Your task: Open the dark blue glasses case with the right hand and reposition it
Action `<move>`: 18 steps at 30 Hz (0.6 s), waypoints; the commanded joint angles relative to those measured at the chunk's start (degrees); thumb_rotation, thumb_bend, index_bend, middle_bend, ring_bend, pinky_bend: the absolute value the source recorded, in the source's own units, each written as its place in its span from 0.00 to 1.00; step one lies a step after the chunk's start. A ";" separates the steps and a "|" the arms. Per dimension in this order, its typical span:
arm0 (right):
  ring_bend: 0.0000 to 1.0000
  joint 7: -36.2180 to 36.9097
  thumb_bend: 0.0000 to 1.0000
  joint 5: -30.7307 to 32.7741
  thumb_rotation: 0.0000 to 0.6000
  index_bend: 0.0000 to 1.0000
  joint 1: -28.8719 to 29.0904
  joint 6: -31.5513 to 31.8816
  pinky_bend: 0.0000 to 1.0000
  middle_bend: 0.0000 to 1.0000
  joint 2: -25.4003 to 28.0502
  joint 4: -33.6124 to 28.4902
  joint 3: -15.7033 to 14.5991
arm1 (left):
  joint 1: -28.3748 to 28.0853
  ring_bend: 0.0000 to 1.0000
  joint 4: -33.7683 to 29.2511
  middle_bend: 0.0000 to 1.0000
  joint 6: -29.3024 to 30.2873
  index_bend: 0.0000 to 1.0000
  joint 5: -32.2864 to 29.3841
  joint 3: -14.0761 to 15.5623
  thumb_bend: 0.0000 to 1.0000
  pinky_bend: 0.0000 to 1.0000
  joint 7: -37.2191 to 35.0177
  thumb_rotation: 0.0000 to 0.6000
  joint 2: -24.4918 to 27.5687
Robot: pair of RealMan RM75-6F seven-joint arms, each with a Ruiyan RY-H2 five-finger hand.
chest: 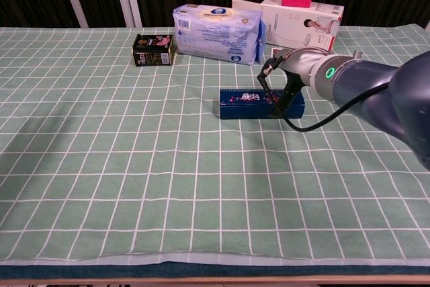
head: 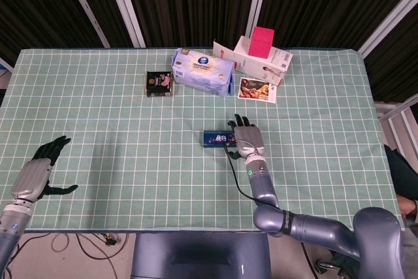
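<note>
our right hand (chest: 282, 85) draped over right half of the glasses case (chest: 245, 103), grip unclear, lid looks closed | case mid-table (head: 98, 109) | risk: fingers miss the lid seam, case skids toward the photo card (head: 257, 89)

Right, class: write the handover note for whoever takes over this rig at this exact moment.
Right hand: over the right end of the dark blue glasses case, fingers draped on it; a firm grip is not clear.
Left hand: open, hovering above the green checked tablecloth at the near left edge, holding nothing.
Case: lying flat mid-table, lid apparently closed.
Done: the reach to the case.
Left: open the lid with the right hand, then reposition the case.
</note>
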 commanded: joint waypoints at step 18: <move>0.00 1.05 0.41 2.58 1.00 0.21 4.84 -1.83 0.24 0.00 -4.10 6.33 0.39 | -0.39 0.00 -0.32 0.00 -1.46 0.00 -1.01 -0.07 0.01 0.00 -0.81 1.00 0.31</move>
